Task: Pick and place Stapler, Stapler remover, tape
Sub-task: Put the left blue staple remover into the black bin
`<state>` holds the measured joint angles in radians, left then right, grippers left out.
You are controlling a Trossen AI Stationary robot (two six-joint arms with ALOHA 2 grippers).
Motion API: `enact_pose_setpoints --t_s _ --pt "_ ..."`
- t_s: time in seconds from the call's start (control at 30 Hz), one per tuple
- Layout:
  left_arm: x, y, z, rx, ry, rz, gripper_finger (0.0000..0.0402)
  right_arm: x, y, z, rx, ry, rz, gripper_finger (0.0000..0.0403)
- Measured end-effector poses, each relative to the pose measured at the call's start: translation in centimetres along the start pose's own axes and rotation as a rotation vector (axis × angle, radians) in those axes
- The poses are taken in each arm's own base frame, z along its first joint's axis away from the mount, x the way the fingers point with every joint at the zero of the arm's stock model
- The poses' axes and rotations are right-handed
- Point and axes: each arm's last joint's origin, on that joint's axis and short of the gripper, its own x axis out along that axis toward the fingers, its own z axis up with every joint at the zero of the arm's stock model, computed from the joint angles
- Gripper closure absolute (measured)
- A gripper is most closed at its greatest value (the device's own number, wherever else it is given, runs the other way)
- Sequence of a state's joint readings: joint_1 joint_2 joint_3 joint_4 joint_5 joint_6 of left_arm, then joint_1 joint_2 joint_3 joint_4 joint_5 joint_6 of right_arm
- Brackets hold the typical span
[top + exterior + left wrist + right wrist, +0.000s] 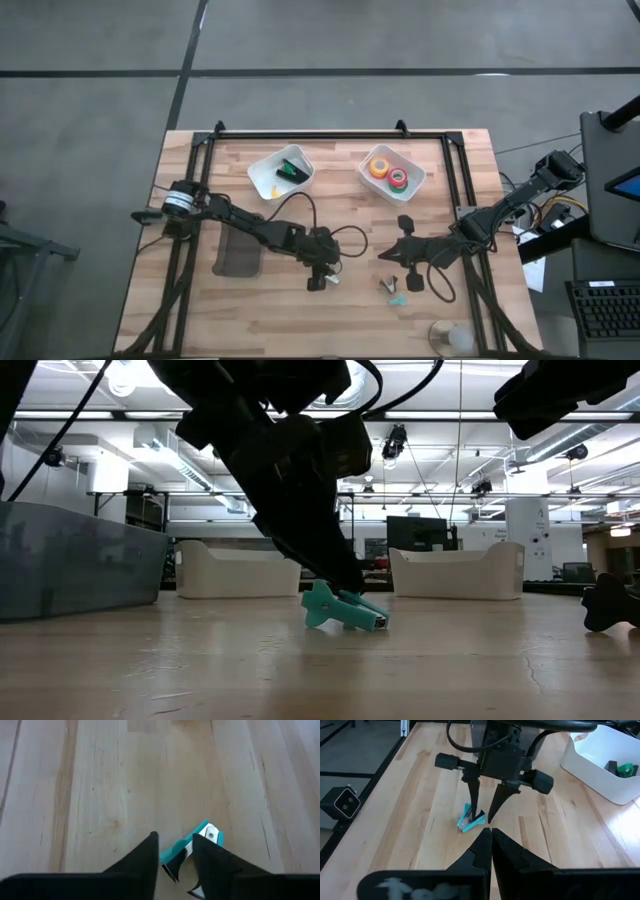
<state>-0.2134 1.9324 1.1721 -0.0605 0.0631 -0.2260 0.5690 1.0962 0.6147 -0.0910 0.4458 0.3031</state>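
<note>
A teal staple remover [186,846] with metal claws lies on the wooden table. My left gripper [318,278] points down over it, open, one finger on each side, as the right wrist view also shows [482,812]. My right gripper [385,258] is shut and hovers to the right of it, touching nothing. The black stapler [291,168] lies in the left white bin [262,178]. Orange [379,167], red [399,178] and green tape rolls lie in the right white bin [415,183]. My left gripper comes from above, pointing down, with its fingers [148,857] astride the teal staple remover's middle [180,851]. The remover lies on the table [345,615]. Whether the fingers touch it, I cannot tell.
Two more small staple removers [392,290] lie near the right gripper. A dark grey tray [238,252] sits on the table's left part. A white round object [455,338] rests at the near edge. Black frame rails run along the sides and far edge.
</note>
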Motion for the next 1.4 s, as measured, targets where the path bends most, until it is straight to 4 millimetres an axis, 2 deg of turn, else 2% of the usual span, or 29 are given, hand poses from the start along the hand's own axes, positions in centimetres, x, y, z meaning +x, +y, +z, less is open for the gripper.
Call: enact_pose_setpoints --t_s 0.27,0.47,0.67,0.9,1.03,1.2,1.4 --pt "0.0 0.0 0.0 0.003 -0.003 -0.005 0.0391 0.0 0.0 0.0 0.0 0.0 0.0 0.0394" --pt "-0.2 0.0 0.1 0.004 -0.002 -0.006 0.0392 0.0 0.0 -0.1 0.003 0.001 -0.002 0.0394" --pt "-2.3 -0.3 0.7 -0.001 0.01 -0.002 0.0397 0.0 0.0 -0.1 0.001 0.003 -0.002 0.0394" --pt "-6.7 -0.8 1.5 -0.011 0.022 0.036 0.0397 0.0 0.0 -0.1 -0.002 0.003 -0.003 0.0394" --pt "-10.2 -1.2 1.4 -0.025 0.04 0.109 0.0399 0.1 -0.1 -0.2 0.001 0.004 -0.004 0.0394" --pt "-14.9 -2.0 1.0 -0.047 0.029 0.218 0.0396 0.1 -0.1 -0.3 -0.001 0.007 -0.005 0.0394" --pt "-20.1 -2.4 -0.4 -0.117 0.037 0.311 0.0399 0.1 -0.1 -0.3 0.0 0.007 -0.003 0.0394"
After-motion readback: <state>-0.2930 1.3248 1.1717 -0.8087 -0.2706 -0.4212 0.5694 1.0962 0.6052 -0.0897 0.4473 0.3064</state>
